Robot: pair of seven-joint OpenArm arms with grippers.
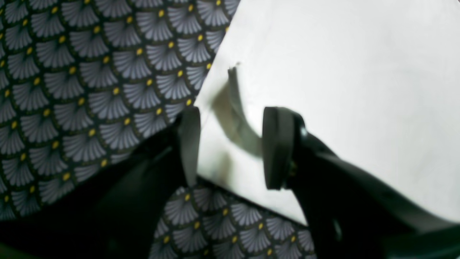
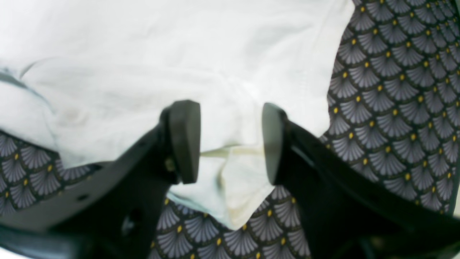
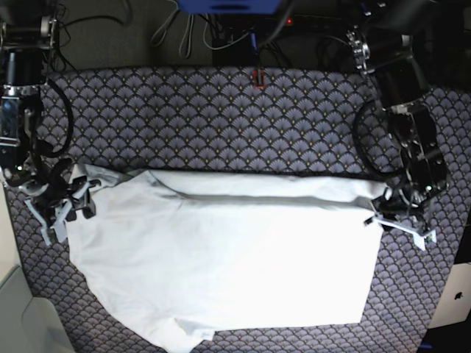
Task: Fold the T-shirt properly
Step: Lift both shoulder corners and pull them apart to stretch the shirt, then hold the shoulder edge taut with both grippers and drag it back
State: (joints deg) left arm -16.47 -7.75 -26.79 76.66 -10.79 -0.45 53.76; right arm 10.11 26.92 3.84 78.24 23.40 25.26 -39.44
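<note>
On the scale-patterned desk | large white thin-cloth T-shirt folded once along top | both pincers parted, nothing gripped | further folds left

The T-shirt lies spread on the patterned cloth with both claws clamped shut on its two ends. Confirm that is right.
Not quite: the claws are not clamped shut. Both wrist views show the left claw and the right claw with jaws standing apart, white cloth visible between the pads. The rest holds: the T-shirt lies spread on the patterned cloth, a claw at each end.
</note>
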